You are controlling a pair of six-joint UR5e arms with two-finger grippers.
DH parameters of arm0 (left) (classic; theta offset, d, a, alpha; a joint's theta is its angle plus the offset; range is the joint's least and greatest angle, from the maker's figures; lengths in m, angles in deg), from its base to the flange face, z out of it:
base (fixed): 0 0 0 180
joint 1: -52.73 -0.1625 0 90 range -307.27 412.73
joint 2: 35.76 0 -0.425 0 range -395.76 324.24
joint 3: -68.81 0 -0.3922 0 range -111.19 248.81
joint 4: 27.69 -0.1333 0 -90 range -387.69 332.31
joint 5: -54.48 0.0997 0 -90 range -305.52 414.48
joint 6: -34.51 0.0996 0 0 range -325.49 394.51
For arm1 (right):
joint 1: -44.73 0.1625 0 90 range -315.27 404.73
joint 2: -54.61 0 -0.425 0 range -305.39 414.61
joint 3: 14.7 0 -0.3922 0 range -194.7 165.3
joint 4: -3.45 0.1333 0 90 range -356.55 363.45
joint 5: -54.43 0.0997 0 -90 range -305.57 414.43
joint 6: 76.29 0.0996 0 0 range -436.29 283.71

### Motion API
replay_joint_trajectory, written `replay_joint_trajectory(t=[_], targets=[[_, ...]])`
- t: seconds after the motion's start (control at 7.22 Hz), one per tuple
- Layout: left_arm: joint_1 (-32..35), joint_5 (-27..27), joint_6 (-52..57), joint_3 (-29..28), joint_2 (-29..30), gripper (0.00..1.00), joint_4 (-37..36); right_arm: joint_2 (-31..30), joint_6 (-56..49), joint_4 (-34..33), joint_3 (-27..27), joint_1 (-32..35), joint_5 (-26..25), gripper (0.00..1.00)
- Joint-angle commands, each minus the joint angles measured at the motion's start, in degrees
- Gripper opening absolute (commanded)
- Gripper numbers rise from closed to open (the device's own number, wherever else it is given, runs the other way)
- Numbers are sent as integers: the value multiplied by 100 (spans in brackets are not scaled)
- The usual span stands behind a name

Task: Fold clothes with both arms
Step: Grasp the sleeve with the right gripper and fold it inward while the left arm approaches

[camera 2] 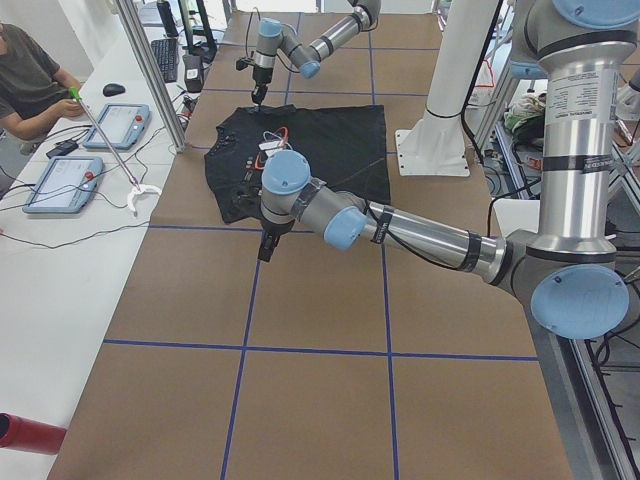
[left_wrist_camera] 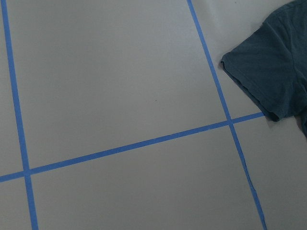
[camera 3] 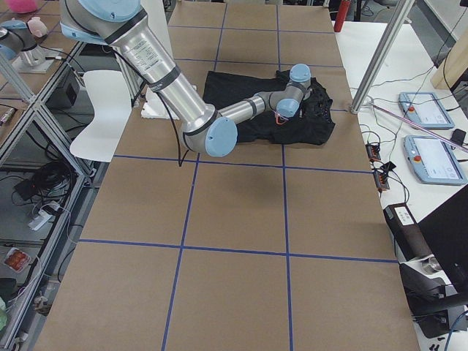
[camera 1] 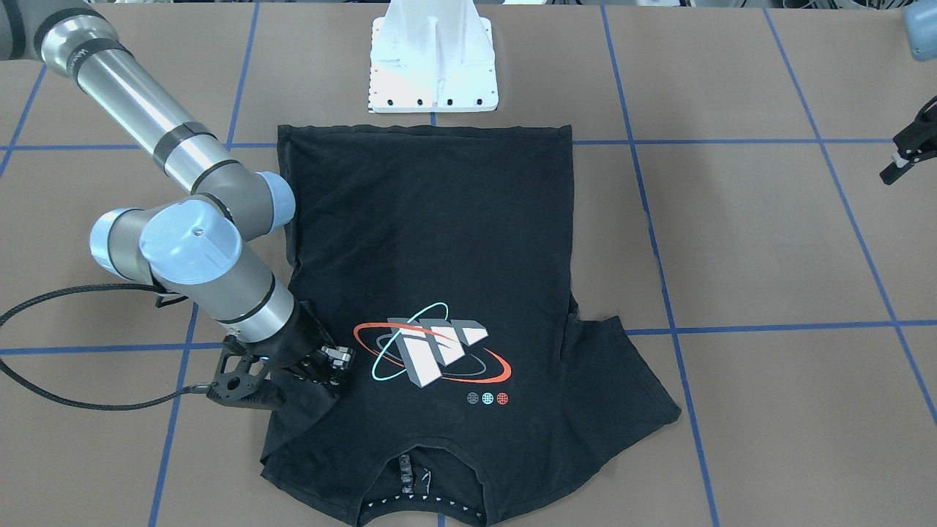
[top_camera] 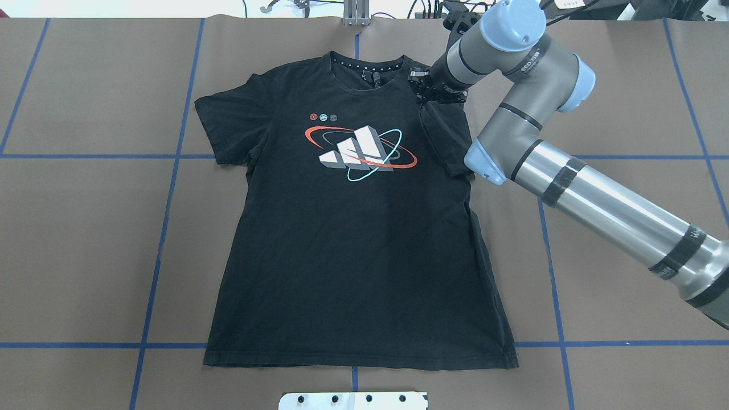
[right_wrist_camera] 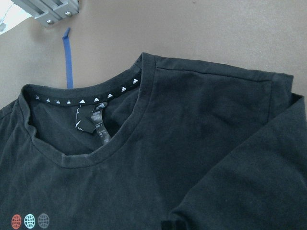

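I saw the right gripper (top_camera: 422, 91) pinching the T-shirt (top_camera: 353, 239) on the blue-taped brown table (top_camera: 85, 239); the left gripper (camera 1: 908, 150) fingers' state I couldn't tell

Overhead: from above, looking forward and down. Front: opposite side, steeply down; shared: T-shirt (top_camera: 364, 256). Sides: high, far, along tabletop (camera 2: 320, 400) from either end. Wrists: close, downward, T-shirt edges.

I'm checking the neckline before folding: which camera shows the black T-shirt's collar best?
Right wrist view: the collar of the black short-sleeved T-shirt is in the left half of the frame, label included. Overhead shows it small; front-facing has it at the bottom edge; side views, barely; left wrist, not at all.
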Motion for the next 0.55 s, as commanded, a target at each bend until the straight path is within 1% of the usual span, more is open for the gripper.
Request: replay_joint_trajectory(t=[0.0,0.14,0.28,0.42], targets=[[0,8,-1,4,9,100,18,235,8,-7,-292,-125,-231,0],[-61,-27,8,-48,61,99,235,243,8,-16,-319,-125,-250,0],[-271,-1,-18,-118,149,100,585,252,8,-16,-336,-134,-259,0],[-508,8,-340,-206,393,100,624,252,8,-7,-363,-212,-389,33]])
